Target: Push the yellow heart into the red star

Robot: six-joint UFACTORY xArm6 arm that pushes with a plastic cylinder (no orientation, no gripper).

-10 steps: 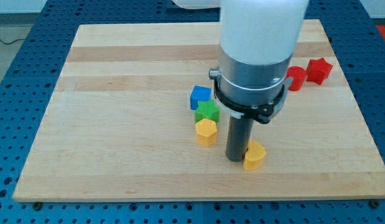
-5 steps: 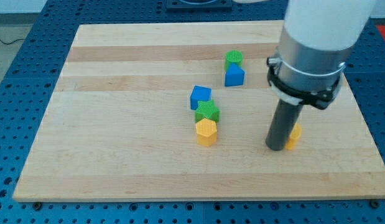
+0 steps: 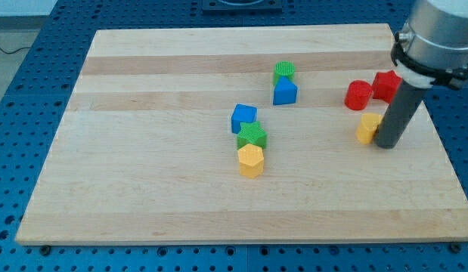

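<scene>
Yellow heart (image 3: 367, 128) sits just near of the red star (image 3: 386, 85), my tip (image 3: 387, 145) touching its right side to nudge it; no pincer is fitted.

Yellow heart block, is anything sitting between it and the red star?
Nothing visible. The yellow heart block sits just below the red star block, beside a round red block; my tip touches its right side.
</scene>
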